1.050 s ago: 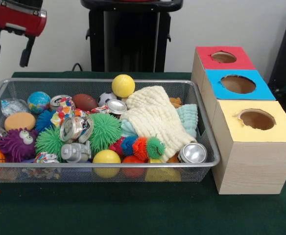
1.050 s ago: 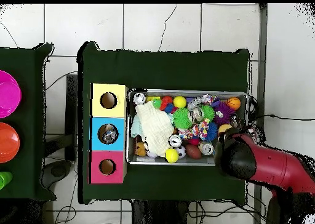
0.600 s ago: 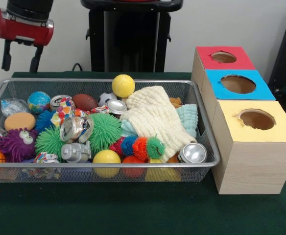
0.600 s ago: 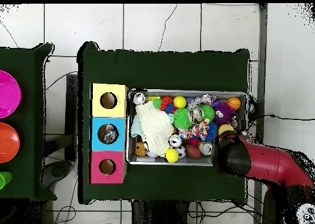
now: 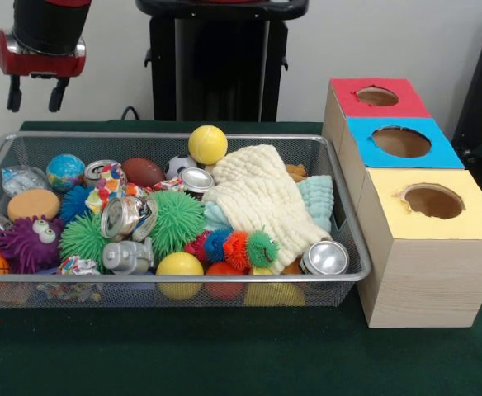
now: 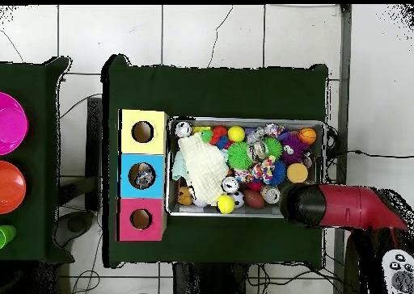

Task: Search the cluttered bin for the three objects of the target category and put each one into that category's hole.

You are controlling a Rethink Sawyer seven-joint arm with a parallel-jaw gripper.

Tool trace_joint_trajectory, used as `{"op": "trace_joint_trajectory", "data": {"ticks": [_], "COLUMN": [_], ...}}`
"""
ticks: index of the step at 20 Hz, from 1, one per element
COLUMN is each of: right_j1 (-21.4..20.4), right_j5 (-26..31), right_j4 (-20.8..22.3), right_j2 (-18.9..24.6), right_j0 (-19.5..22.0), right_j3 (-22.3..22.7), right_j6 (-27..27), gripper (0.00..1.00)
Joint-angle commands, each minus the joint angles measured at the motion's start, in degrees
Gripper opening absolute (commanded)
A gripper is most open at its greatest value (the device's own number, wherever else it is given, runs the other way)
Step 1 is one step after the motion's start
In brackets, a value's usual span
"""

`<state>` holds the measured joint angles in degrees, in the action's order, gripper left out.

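Bin (image 5: pixel 340 247) of wire mesh sits on the green table (image 5: pixel 224 355), packed with clutter: crushed cans (image 5: pixel 124 216), spiky green balls (image 5: pixel 175 219), yellow ball (image 5: pixel 207 144), cream cloth (image 5: pixel 257 198) draped over the right part. Just beside it, a row of three boxes with holes on top: red (image 5: pixel 378 96), blue (image 5: pixel 401 141), yellow (image 5: pixel 433 200). Gripper (image 5: pixel 35 97) hangs above the bin's far corner, outside the mesh, fingers apart, holding nothing.
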<state>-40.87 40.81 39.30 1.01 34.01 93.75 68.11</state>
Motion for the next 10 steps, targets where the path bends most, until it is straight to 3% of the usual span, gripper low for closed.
{"op": "trace_joint_trajectory", "data": {"ticks": [1, 6, 10], "right_j1": [0.6, 1.6, 2.1], "right_j5": [7.8, 4.6, -2.4], "right_j4": [5.2, 5.9, 6.9], "right_j2": [5.5, 8.4, 12.1], "right_j0": [1.2, 3.4, 6.7], "right_j3": [-4.4, -4.7, -3.7], "right_j6": [-17.2, -17.4, -16.6], "gripper": [1.0, 1.0, 1.0]}}
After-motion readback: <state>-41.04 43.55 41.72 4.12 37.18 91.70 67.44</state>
